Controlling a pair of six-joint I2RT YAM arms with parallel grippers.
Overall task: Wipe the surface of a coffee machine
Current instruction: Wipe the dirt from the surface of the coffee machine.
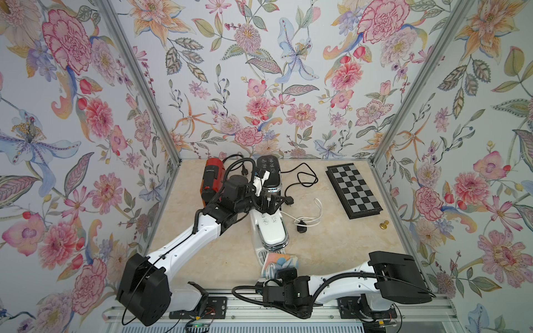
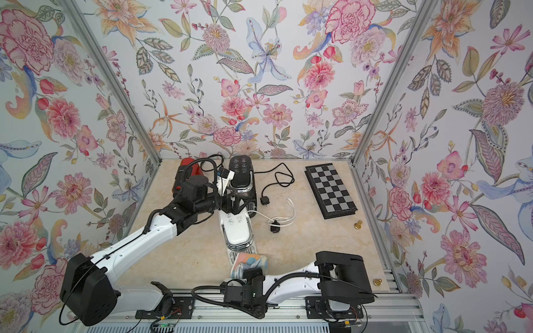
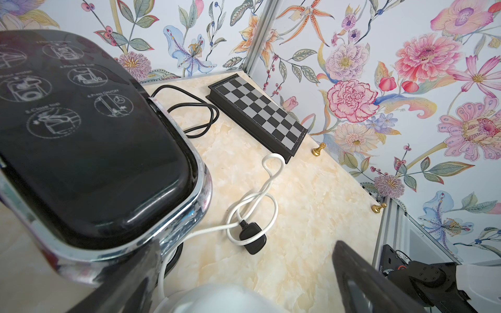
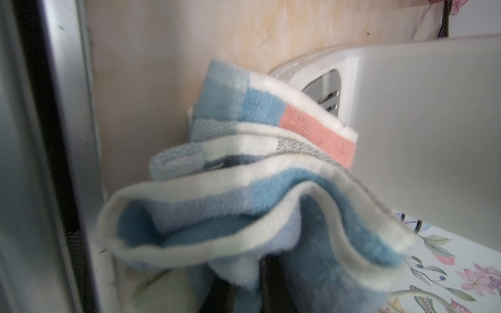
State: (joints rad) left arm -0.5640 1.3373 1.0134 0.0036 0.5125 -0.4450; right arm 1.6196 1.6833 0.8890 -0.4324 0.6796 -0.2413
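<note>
Cloth (image 4: 244, 203): bunched, blue, white and pink, touching the near end of the white coffee machine (image 1: 269, 230), lower centre of frame.
Right fingers (image 1: 284, 273): clamped on cloth.
Left fingers (image 3: 357, 281): spread wide, empty, over machine's far end.

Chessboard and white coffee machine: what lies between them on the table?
A looped white cord with a black plug lies there on the table, seen in both top views and the left wrist view.

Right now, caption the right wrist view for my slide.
Blue, white and pink cloth bunched at the slotted base of the white coffee machine.
</note>
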